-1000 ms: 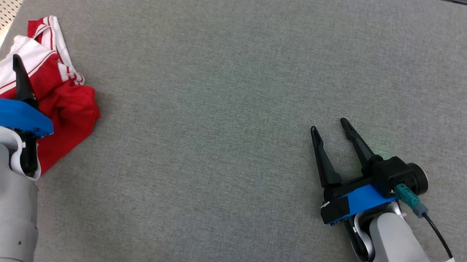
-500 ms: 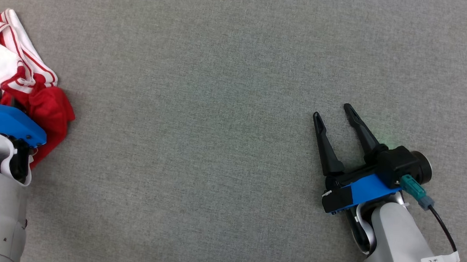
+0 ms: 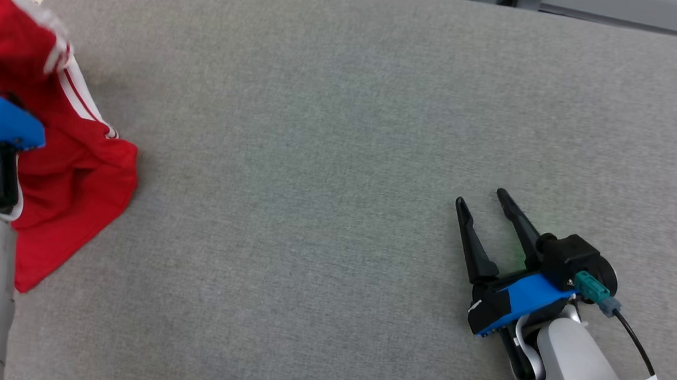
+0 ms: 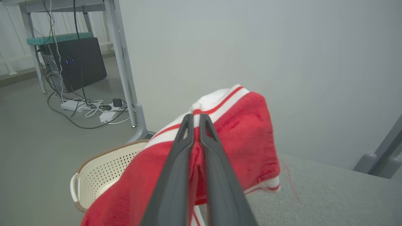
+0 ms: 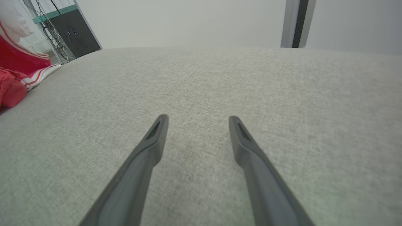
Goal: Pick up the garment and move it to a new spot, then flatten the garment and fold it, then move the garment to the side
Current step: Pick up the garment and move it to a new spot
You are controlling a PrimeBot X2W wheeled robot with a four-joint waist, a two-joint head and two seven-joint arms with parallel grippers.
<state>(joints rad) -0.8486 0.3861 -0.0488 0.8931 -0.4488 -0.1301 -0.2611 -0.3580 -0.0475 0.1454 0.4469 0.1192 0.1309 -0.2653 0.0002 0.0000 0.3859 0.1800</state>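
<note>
The left gripper (image 4: 194, 118) is up in the air, its 2 fingers (image 4: 176, 175) pinched tight on the red garment (image 4: 248, 131). The right gripper (image 3: 481, 197) sits low, its 2 fingers (image 3: 473, 247) spread wide apart.

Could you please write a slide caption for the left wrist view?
Left claw shut on the red, white-trimmed garment at the edge of the grey table, perforated basket beyond.

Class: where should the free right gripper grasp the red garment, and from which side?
Probably the corner of the garment lying on the table, approached low from the robot's right: it lies bunched, nearest the right gripper, while the left gripper pinches the striped edge.
</note>
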